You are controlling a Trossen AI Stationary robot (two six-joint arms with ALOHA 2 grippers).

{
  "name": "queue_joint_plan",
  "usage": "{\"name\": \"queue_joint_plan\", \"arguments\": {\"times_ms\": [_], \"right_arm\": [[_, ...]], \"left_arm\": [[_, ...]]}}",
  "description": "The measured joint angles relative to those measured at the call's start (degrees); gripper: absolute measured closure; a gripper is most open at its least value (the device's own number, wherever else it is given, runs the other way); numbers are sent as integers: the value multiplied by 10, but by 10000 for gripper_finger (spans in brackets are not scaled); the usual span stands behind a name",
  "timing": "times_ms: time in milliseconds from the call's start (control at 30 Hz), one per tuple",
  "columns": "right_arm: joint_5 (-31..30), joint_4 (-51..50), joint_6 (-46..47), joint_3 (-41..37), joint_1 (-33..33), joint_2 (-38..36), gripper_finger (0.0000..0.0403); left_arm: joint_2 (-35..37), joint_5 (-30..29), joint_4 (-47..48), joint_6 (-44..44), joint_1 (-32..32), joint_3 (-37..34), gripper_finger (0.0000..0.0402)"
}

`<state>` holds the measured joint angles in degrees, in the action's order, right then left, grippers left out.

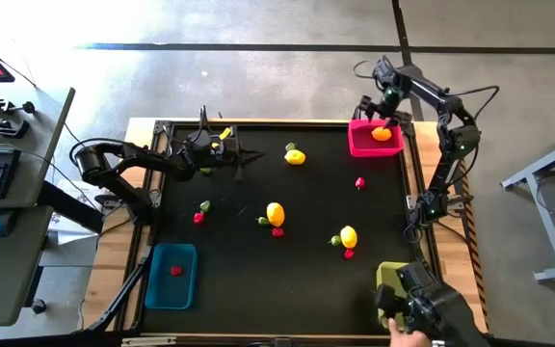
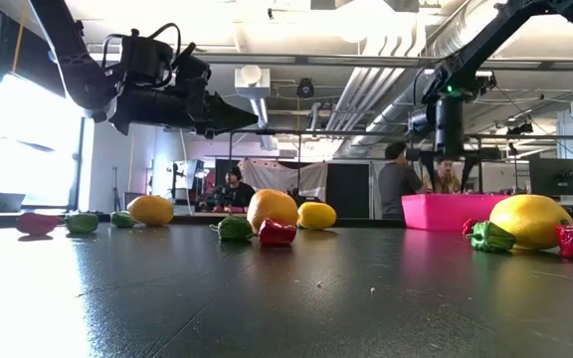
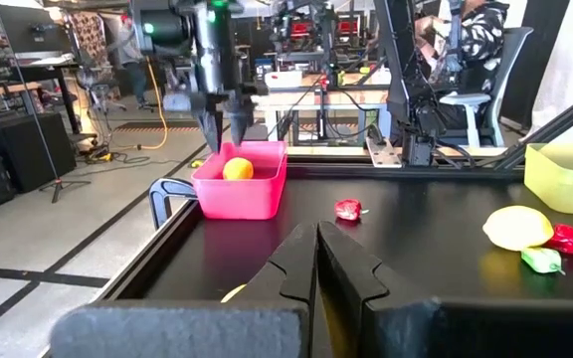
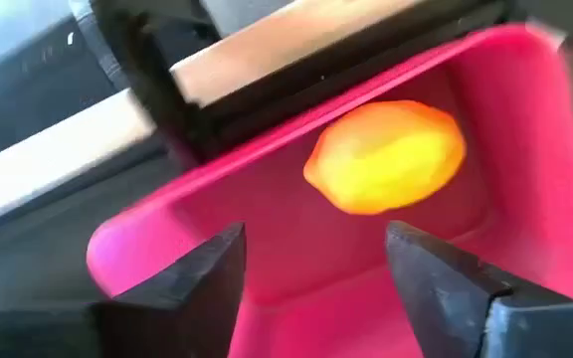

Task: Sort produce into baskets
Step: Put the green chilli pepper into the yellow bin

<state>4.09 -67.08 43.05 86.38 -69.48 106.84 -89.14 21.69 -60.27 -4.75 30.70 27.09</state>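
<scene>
From above, the right hand (image 1: pixel 385 108) hung over the pink basket (image 1: pixel 362 146) holding a lemon (image 1: pixel 382 134); its wrist view showed fingers apart, lemon (image 4: pixel 386 156) just beyond, while the left hand (image 1: pixel 239 154), fingers together, waited far across the surface

Bright overhead room light glares on the black table (image 2: pixel 296 298); right wrist view blurred.

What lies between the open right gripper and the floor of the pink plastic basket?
In the right wrist view, one yellow-orange lemon lies in the pink basket, beyond the open right gripper.
</scene>
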Motion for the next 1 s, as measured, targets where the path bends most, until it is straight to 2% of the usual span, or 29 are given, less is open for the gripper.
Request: {"name": "queue_joint_plan", "arguments": {"times_ms": [133,233,367,467,600,800,867,1000], "right_arm": [[-51,-53,-113,47,36,-1,229],[-85,-76,-168,50,83,-1,279],[-101,-41,-228,23,145,-12,350],[-108,24,-261,-11,186,-40,393],[-119,146,-269,-79,243,-103,392],[-136,362,-271,-242,348,-221,398],[-130,407,-256,-287,388,-257,399],[-96,417,-249,-339,461,-312,402]], "left_arm": [[0,0,0,-3,0,0,402],[0,0,0,-9,0,0,401],[0,0,0,-8,0,1,401],[0,0,0,0,0,3,402],[0,0,0,0,0,3,401],[0,0,0,-13,0,3,402],[0,0,0,-19,0,3,402],[0,0,1,-31,0,7,402]]}}
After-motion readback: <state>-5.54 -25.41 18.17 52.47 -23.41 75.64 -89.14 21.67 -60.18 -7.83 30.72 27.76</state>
